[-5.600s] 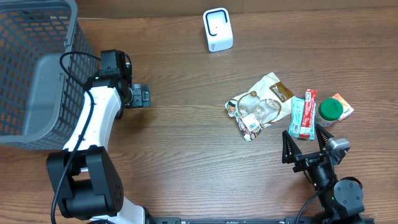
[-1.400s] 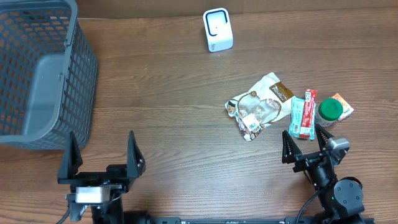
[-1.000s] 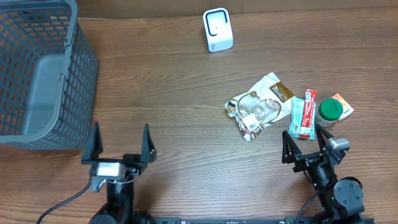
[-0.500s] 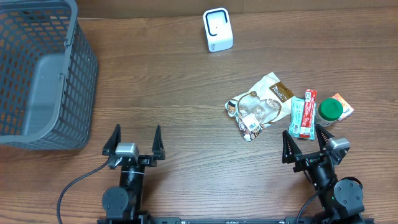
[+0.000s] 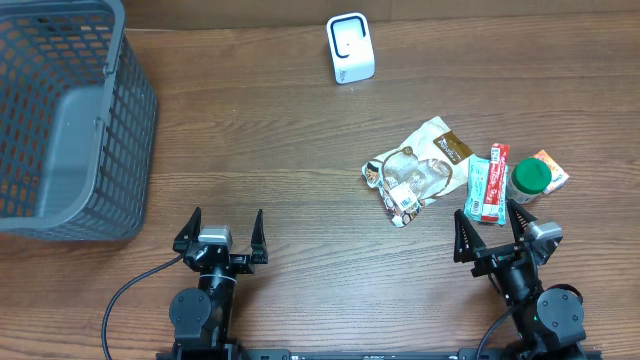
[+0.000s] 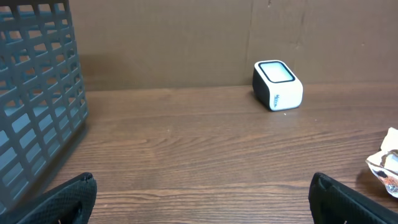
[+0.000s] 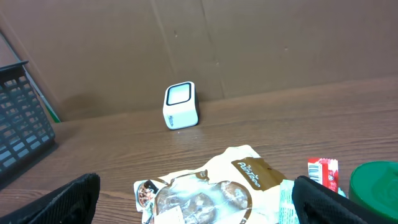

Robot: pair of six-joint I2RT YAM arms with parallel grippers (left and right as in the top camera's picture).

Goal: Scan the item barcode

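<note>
A grey basket (image 5: 60, 120) sits at the far left of a wooden table (image 5: 280, 150). Near the front edge, the left gripper (image 5: 226, 222) has its jaws wide apart and holds nothing. A white scanner (image 5: 350, 48) stands at the back. Right of centre lie a snack bag (image 5: 415, 170), a pack (image 5: 487, 182), a green-lidded bottle (image 5: 530, 178) and an orange packet (image 5: 553, 166), close together. Just in front of them, the right gripper (image 5: 487, 225) has its jaws wide apart and holds nothing.
</note>
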